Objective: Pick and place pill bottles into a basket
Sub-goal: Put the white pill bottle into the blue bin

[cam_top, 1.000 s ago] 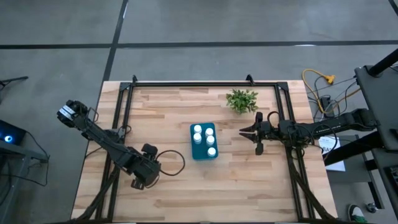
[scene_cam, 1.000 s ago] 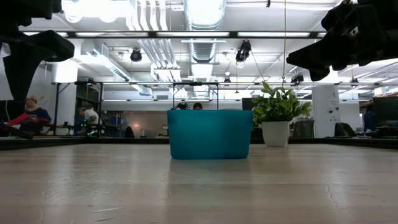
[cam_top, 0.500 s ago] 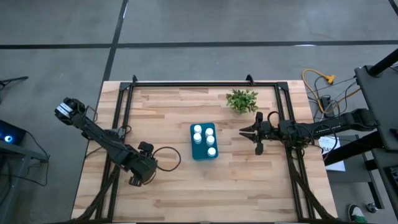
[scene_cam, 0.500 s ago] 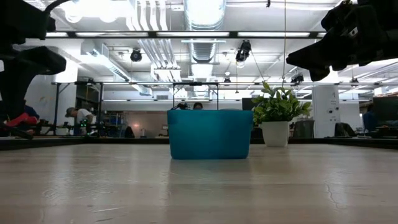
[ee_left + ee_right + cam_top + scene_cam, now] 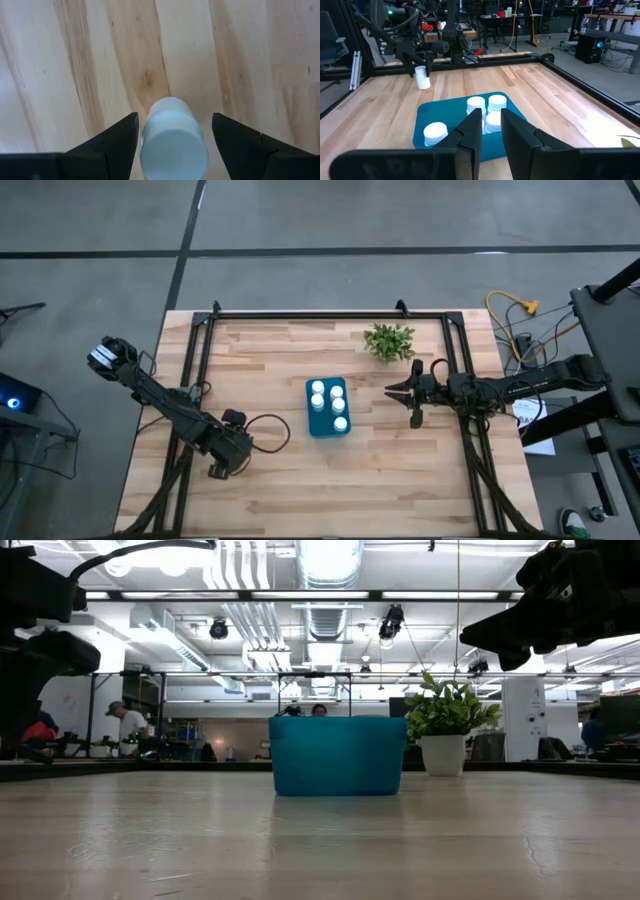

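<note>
Near the bench's left edge, toward the front-left corner, the left gripper (image 5: 217, 471) points down over the wood with a pill bottle (image 5: 173, 137) between its 2 fingers (image 5: 112, 141). From the left wrist view the white bottle stands centred in the gap, with a sliver of space on either side, so the jaws are spread and not pressing it. The right wrist view shows that bottle (image 5: 422, 79) across the bench, tilted under the left gripper (image 5: 418, 65); whether it rests on the wood or is lifted off it I cannot tell.

At the middle of the bench sits the teal basket (image 5: 314, 427), its long side running front to back. Inside it 5 pill bottles (image 5: 327, 404) stand upright with their white caps up, 4 of them showing from the right wrist view (image 5: 486, 107).

Just right of the basket, the right gripper (image 5: 392, 392) hangs above the bench, aimed at the basket. Its fingers (image 5: 469, 130) are drawn nearly together with only a narrow gap and nothing between them.

A small green plant (image 5: 389, 341) in a white pot stands toward the back-right corner, apart from the basket. From the low view the basket (image 5: 337, 755) and plant (image 5: 444, 725) appear side by side, with people at work tables in the room beyond.
</note>
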Action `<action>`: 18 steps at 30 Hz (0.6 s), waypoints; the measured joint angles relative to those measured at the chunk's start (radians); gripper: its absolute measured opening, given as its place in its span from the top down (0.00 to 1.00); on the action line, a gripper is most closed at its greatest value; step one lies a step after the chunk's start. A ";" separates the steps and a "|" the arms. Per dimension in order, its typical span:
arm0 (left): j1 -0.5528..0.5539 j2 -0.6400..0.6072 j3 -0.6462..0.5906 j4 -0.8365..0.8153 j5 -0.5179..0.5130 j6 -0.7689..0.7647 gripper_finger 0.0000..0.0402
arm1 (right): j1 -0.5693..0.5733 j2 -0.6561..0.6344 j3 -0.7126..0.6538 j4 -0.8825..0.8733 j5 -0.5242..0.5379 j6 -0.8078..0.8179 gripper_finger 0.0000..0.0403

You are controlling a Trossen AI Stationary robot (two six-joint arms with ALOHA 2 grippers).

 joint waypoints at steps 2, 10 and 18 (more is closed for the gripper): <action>0.000 0.000 0.000 0.000 0.003 -0.004 0.42 | 0.000 0.000 0.000 0.000 0.000 0.000 0.84; 0.000 0.001 -0.001 0.000 0.006 -0.005 0.48 | 0.000 0.000 0.000 0.000 0.000 0.000 0.84; 0.000 -0.001 0.000 0.003 0.005 -0.002 0.66 | 0.000 0.000 0.000 0.000 0.000 0.000 0.84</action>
